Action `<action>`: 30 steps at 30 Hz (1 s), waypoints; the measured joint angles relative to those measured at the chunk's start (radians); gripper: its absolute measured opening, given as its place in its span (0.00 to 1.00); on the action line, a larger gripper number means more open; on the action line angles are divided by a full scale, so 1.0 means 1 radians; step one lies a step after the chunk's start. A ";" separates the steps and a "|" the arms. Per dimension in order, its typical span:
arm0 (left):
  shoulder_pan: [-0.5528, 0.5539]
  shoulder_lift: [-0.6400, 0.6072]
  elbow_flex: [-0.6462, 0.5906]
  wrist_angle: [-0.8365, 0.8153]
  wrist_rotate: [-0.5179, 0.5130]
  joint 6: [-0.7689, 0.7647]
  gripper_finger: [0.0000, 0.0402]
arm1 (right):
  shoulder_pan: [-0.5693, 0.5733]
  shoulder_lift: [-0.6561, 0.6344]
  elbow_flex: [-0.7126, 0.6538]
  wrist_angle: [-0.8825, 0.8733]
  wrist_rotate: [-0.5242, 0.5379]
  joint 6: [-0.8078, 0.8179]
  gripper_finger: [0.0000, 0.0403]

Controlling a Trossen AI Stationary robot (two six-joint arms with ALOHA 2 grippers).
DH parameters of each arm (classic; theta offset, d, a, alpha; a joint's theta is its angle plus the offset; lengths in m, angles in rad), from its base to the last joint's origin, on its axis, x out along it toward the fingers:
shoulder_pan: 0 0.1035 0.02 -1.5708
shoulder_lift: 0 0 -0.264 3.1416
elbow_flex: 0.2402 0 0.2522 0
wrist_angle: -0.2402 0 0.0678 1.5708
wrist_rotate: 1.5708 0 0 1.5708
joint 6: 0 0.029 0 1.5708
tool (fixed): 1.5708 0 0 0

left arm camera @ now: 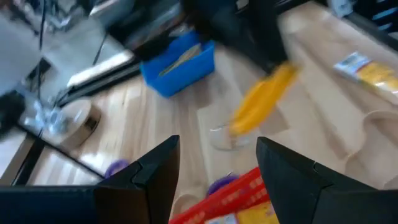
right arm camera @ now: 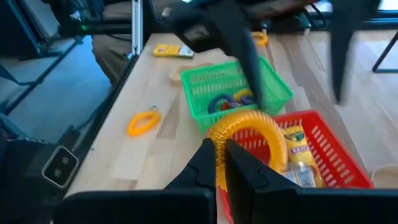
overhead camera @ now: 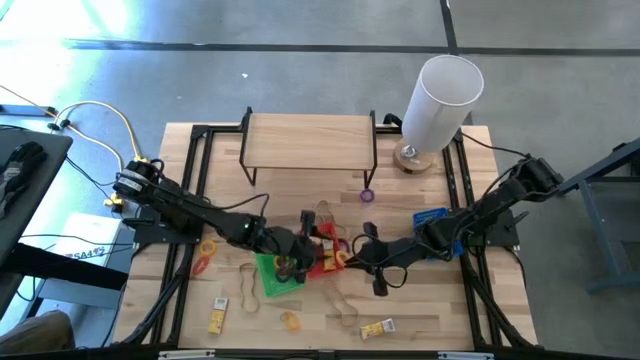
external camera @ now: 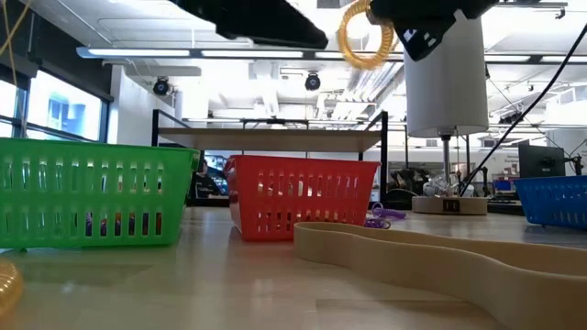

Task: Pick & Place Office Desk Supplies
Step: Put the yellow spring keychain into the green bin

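The right gripper (right arm camera: 221, 163) is clamped on a yellow coiled plastic ring (right arm camera: 247, 138), its fingers pinched together on the ring's edge, and holds it in the air above the near rim of the red slatted plastic basket (right arm camera: 323, 155). In the high view this spot sits near the table's centre, just at 3 o'clock of the green slatted plastic basket (overhead camera: 277, 275). The low view shows the ring hanging well clear of the wooden table (external camera: 229, 284).

The left gripper (left arm camera: 214, 168) hovers over the baskets with its fingers apart and nothing between them.

The step in hand appears to be a handover: the ring is held nearly still in the air and the open left gripper is coming to take it. The red basket already holds yellow packets (right arm camera: 297, 149), while the green one holds purple and orange rings (right arm camera: 229, 99). The next move likely calls for closing the left gripper on the ring, then parting the right gripper's fingers.
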 joint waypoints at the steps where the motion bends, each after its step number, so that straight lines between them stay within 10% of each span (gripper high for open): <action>1: -0.008 0.002 -0.001 0.010 0.002 0.012 0.50 | -0.003 0.000 0.000 0.002 -0.009 0.000 0.01; 30: -0.012 0.124 -0.001 0.243 0.088 0.130 0.47 | -0.017 0.000 0.001 0.015 -0.026 -0.023 0.01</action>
